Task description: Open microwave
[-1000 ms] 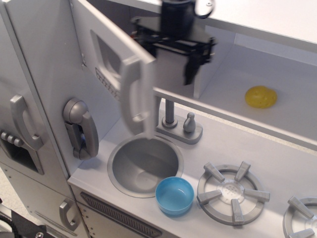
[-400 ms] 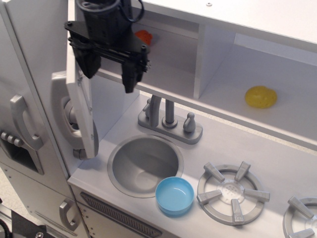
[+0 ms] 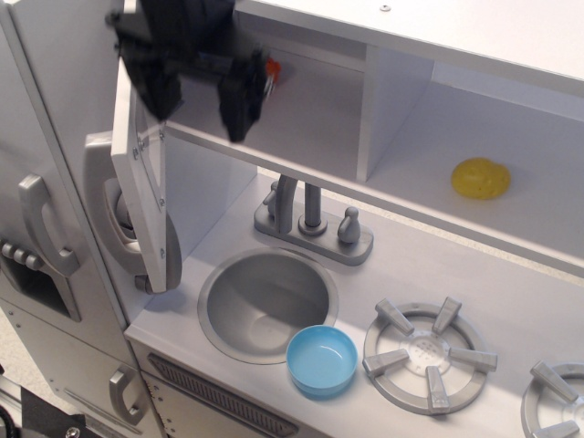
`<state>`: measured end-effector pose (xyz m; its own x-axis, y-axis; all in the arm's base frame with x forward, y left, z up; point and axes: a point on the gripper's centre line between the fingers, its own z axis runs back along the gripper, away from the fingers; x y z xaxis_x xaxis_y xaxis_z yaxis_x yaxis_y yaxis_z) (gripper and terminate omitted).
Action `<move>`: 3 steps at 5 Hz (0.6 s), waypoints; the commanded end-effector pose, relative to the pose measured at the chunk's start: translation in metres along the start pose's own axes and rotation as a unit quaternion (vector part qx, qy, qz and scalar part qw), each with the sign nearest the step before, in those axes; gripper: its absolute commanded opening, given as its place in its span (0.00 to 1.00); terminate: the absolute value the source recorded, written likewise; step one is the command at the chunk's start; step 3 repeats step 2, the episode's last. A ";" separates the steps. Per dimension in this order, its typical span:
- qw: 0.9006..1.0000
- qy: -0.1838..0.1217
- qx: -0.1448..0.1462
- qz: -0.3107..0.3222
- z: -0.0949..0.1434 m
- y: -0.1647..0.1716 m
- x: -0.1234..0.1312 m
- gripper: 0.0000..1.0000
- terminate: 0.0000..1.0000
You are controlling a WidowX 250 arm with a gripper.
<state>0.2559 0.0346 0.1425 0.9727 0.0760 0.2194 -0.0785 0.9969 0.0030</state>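
Note:
The microwave is the light grey compartment at the upper left of the toy kitchen. Its door stands swung wide open to the left, seen almost edge-on, with its silver handle on the far side. A small orange-red object lies inside the open compartment. My black gripper hangs in front of the compartment's left end, just right of the door's top edge. Its fingers are spread apart with nothing between them.
A yellow object lies in the open shelf to the right. Below are the faucet, the round sink, a blue bowl and a burner. Grey fridge doors with a curved handle stand at left.
The microwave door swung from half open to wide open on the left. My gripper moved left across the compartment front, then slightly up and left.

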 end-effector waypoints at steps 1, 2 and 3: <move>1.000 -0.016 0.012 -0.003 0.027 0.003 0.017 1.00 0.00; 1.000 -0.016 0.012 -0.003 0.027 0.003 0.017 1.00 1.00; 1.000 -0.016 0.012 -0.003 0.027 0.003 0.017 1.00 1.00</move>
